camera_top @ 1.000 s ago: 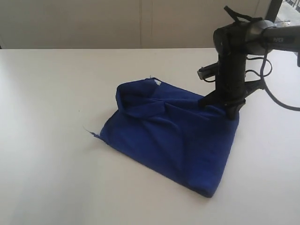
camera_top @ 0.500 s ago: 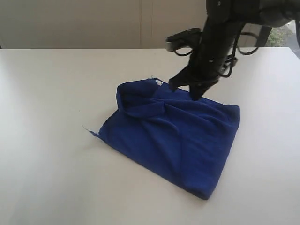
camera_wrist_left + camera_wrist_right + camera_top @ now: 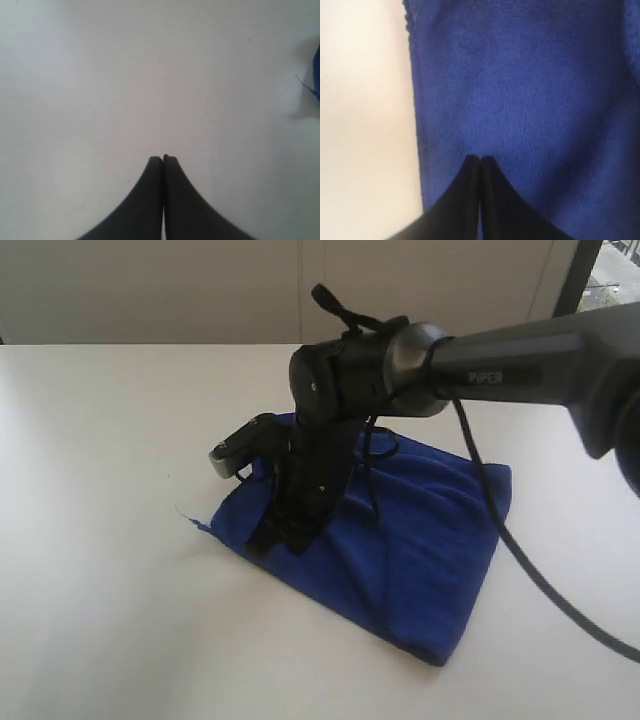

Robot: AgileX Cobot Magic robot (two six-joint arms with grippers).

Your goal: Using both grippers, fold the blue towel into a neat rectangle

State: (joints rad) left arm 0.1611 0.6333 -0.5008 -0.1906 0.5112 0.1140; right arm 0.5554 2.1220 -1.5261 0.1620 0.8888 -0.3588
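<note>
- The surface (image 3: 100, 440) is smooth, matte and white; its left part lies bare.
- The left tool (image 3: 163, 159) shows only in the left wrist view. Its two black fingers (image 3: 142, 205), curved and tapering, are pressed together along their whole length with nothing between them. It hangs over bare surface, well apart from the cloth's edge.
- A thin loose thread (image 3: 185, 515) curls off the left corner of the cloth and lies on the surface.
- The blue towel (image 3: 430, 540) lies flat at the middle of the surface, a little right of centre. It is a deep royal-blue cloth with a soft, short nap, doubled over into a rough four-sided shape. Shallow creases cross its top, and its near right corner is rounded.
- The right tool (image 3: 280, 535) points down onto the left part of the towel, close to the left edge. Its black fingers (image 3: 500, 200) are closed tight against each other, tips a little above the fabric. The pictures do not show whether any cloth is pinched between them.
- The arm (image 3: 520, 365) that carries it is a dark, smooth, round tube. It reaches in from the right, above the towel, to a bulky matte black joint.
- A black cable (image 3: 530, 570) loops down from the arm and crosses the surface to the right of the towel.
</note>
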